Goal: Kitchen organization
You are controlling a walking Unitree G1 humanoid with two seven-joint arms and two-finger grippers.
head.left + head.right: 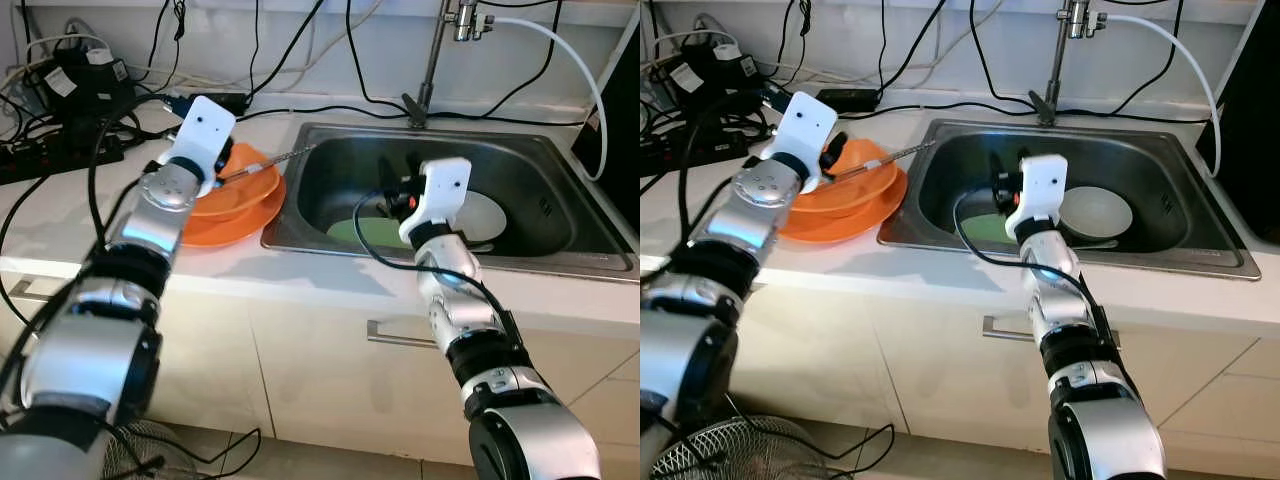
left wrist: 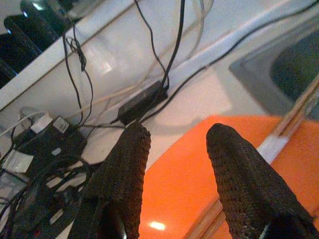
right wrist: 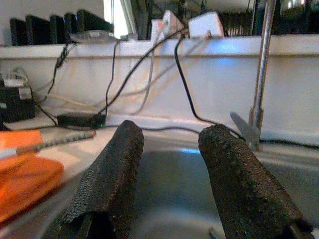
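Grippers both released, holding nothing. Left gripper (image 2: 174,149) hovers over the orange bowl (image 1: 235,195), stacked on an orange plate (image 1: 225,228) on the table (image 1: 60,225) beside the sink's left rim. Utensil (image 1: 268,166) pokes from bowl toward sink (image 1: 600,262). Right gripper (image 3: 169,149) over sink, above green plate (image 1: 372,232); white plate (image 1: 1095,212) beside it.
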